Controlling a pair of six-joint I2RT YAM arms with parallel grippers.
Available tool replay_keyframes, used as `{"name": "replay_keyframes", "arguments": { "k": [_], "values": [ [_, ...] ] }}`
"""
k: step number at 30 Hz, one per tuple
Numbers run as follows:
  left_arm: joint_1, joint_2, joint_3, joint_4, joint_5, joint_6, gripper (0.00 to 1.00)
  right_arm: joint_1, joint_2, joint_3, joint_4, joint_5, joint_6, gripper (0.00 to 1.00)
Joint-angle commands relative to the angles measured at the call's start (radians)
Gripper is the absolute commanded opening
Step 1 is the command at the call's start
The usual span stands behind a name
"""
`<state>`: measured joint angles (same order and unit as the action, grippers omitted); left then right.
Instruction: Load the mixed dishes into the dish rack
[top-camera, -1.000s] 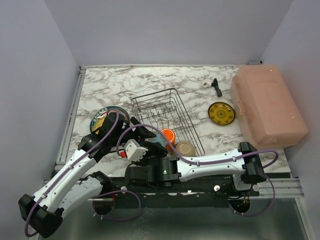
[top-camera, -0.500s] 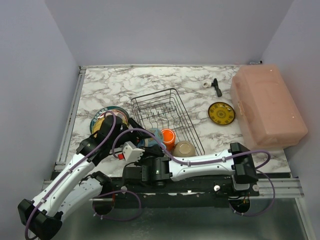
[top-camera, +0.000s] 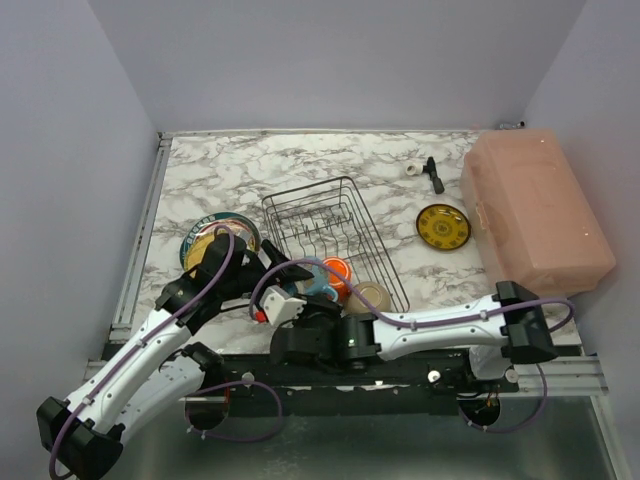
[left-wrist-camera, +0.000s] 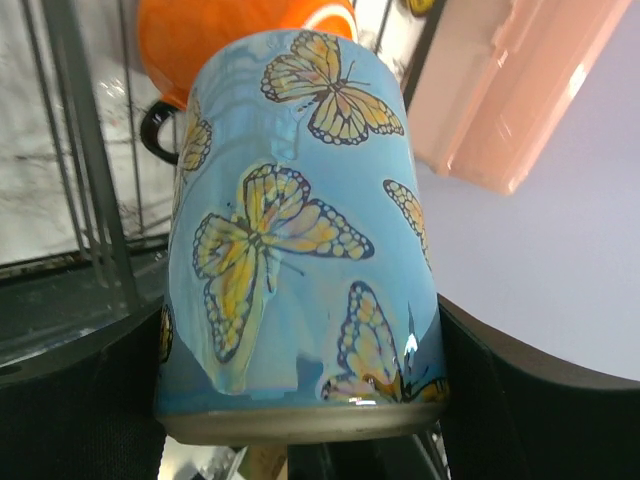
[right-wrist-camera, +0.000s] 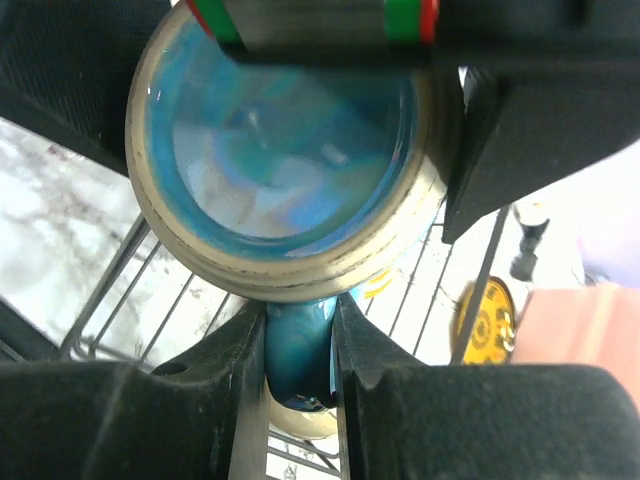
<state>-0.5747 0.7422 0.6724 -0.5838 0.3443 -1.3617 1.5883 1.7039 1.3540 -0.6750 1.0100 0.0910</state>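
Note:
A blue mug with butterflies hangs on its side over the near left corner of the dish rack. My left gripper is shut across its body, with a finger on each side. My right gripper comes from below, and its fingers are shut on the mug's blue handle, under the mug's base. The orange mug and a bowl lie in the rack's near end. A small yellow plate lies right of the rack. A stack of plates lies left of it.
A large pink box fills the right side. A small black tool lies at the back near it. The rack's upright tines stand in its middle. Both arms cross close together at the near edge of the table.
My right gripper has closed on the blue mug's handle. The right arm's elbow swung out to the right. The mug has shifted slightly right, towards the rack, still in my left gripper.

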Motion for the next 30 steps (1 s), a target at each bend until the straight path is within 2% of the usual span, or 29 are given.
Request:
{"name": "replay_keyframes", "arguments": {
  "k": [1, 4, 8, 16, 20, 30],
  "values": [
    [0.013, -0.048, -0.006, 0.115, 0.071, -0.067, 0.61, -0.033, -0.209, -0.138, 0.319, -0.122, -0.063, 0.00],
    [0.020, -0.049, 0.005, 0.122, 0.076, -0.065, 0.86, -0.033, -0.242, -0.163, 0.314, -0.135, -0.064, 0.00],
    [0.025, -0.041, 0.041, 0.107, 0.070, -0.031, 0.99, -0.033, -0.256, -0.162, 0.283, -0.170, -0.044, 0.00],
    [0.036, -0.042, 0.112, 0.019, 0.027, 0.064, 0.98, -0.033, -0.288, -0.174, 0.235, -0.229, 0.068, 0.00],
    [0.047, -0.058, 0.127, -0.057, -0.053, 0.101, 0.98, -0.034, -0.326, -0.207, 0.235, -0.258, 0.088, 0.00],
    [0.106, -0.048, 0.138, -0.050, -0.074, 0.201, 0.98, -0.033, -0.377, -0.259, 0.209, -0.366, 0.120, 0.00]
  ]
}}
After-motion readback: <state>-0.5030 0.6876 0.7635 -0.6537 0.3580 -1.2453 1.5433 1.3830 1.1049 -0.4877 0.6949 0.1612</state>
